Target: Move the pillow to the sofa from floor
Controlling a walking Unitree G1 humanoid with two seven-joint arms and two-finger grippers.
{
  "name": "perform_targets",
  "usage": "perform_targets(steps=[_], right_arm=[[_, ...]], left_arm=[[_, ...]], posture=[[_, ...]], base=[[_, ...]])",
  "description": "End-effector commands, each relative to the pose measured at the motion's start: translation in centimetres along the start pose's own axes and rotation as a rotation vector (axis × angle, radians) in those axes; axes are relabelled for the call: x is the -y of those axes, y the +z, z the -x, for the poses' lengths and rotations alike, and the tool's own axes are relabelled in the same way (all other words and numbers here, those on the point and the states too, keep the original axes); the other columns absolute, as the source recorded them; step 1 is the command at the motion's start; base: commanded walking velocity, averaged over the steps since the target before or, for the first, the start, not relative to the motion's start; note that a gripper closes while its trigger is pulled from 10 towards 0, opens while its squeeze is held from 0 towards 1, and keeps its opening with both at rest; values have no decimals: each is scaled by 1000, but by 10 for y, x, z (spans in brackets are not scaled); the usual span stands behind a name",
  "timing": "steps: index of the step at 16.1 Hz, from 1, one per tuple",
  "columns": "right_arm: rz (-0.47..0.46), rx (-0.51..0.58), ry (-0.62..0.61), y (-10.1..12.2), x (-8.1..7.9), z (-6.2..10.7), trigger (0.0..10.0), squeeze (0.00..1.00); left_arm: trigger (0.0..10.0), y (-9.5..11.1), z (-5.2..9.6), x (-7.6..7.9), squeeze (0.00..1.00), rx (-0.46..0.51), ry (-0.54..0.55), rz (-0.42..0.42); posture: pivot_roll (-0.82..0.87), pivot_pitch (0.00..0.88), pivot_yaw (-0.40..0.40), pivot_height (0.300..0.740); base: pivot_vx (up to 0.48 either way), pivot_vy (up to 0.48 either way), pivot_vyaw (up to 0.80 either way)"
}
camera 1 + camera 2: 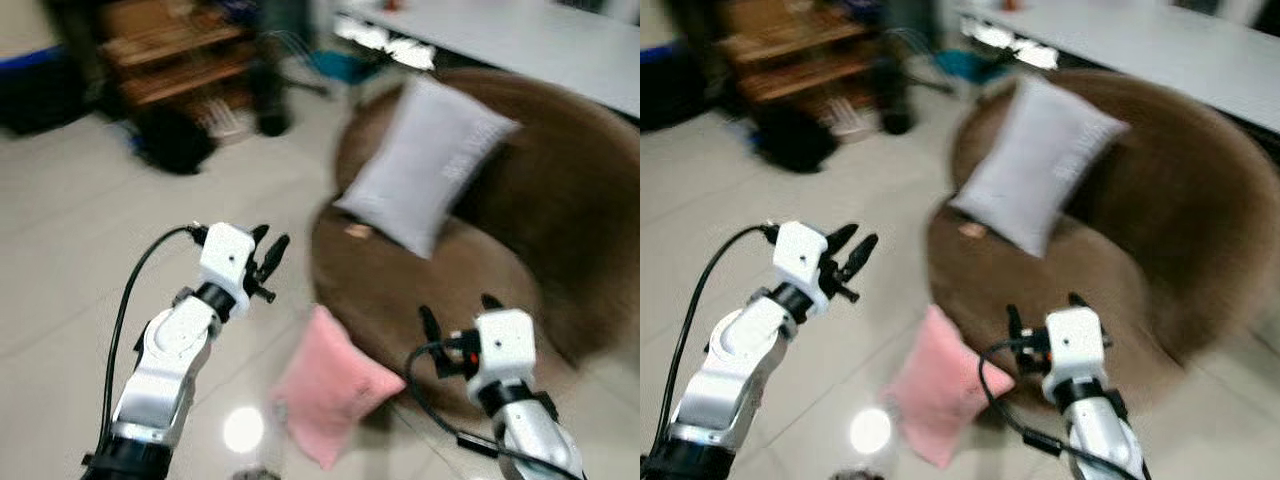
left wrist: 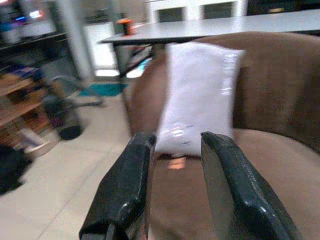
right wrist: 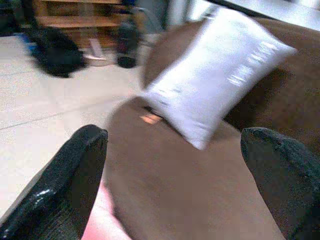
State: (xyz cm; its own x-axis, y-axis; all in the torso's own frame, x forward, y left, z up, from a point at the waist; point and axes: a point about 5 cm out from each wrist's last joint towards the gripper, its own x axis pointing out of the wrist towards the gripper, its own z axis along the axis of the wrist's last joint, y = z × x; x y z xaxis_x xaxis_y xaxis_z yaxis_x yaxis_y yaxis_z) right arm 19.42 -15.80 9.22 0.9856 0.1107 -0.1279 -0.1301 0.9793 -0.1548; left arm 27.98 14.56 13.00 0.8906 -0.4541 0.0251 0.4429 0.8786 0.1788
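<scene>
A pink pillow [image 1: 330,385] lies on the tiled floor, leaning against the front of a round brown sofa [image 1: 570,210]. A grey pillow [image 1: 425,165] rests upright against the sofa's back. My left gripper [image 1: 268,245] hangs open over the floor, left of the sofa and the pink pillow. In the left wrist view its fingers [image 2: 125,190] point at the grey pillow [image 2: 197,95] with nothing between them. My right gripper [image 1: 458,308] is open wide above the sofa seat's front edge, just right of the pink pillow. A pink corner [image 3: 97,220] shows by its left finger.
A wooden shelf [image 1: 170,50] and a black bag [image 1: 170,135] stand at the back left. A white table [image 1: 530,40] runs behind the sofa. Light tiled floor [image 1: 70,240] spreads to the left. The picture is blurred.
</scene>
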Motion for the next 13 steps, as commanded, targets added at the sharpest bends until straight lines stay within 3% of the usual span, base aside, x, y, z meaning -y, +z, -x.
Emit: perform_targets(steps=[1,7,13], right_arm=[[-1,2,-15,0,2,0,10000,0],[-30,-20,-42,-2,7,-1,10000,0],[-39,-12,-22,-3,7,-1,10000,0]], left_arm=[[10000,0,1,-3,0,2,5,-3],[10000,-6,1,-3,0,-16,-12,-3],[10000,-10,4,-3,0,-11,-44,10]], posture=[[-50,51,17,740],[-51,58,18,740],[-48,54,17,670]], base=[[375,0,0],[54,0,0],[0,0,0]])
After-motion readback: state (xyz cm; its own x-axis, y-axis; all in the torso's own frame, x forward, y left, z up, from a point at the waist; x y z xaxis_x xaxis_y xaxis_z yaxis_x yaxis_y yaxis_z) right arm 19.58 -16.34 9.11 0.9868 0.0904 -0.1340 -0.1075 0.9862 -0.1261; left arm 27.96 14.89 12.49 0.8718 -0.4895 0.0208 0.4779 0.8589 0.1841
